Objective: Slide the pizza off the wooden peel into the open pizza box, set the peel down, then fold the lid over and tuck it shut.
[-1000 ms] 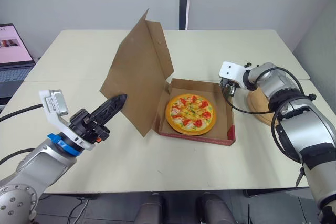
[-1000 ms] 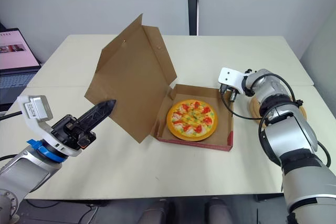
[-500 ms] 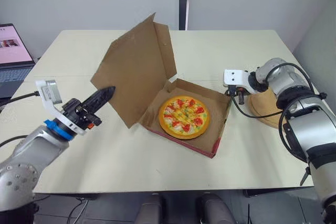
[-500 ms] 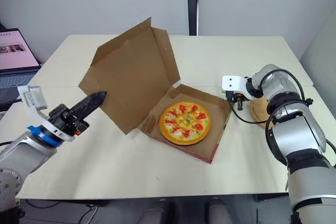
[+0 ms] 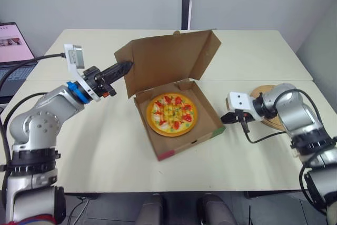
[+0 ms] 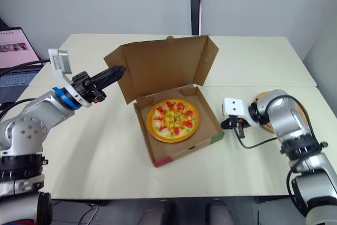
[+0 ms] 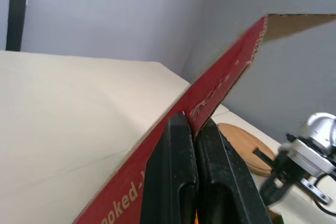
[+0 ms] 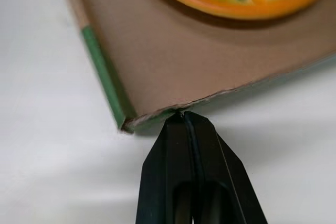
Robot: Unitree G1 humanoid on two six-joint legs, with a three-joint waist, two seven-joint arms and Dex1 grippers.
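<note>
The left gripper (image 5: 126, 66), fingers pressed together, tips against the raised lid (image 5: 168, 59). The right gripper (image 5: 225, 119), closed too, noses the pizza box (image 5: 181, 148) corner. The pizza (image 5: 171, 114) sits inside; the wooden peel (image 5: 261, 90) lies on the table (image 5: 105, 146) nearby.

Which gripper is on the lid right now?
The left gripper: shut, its tip against the raised lid's side edge. The right gripper, also shut, sits low at the box base's outer wall, on the side toward the peel.
</note>
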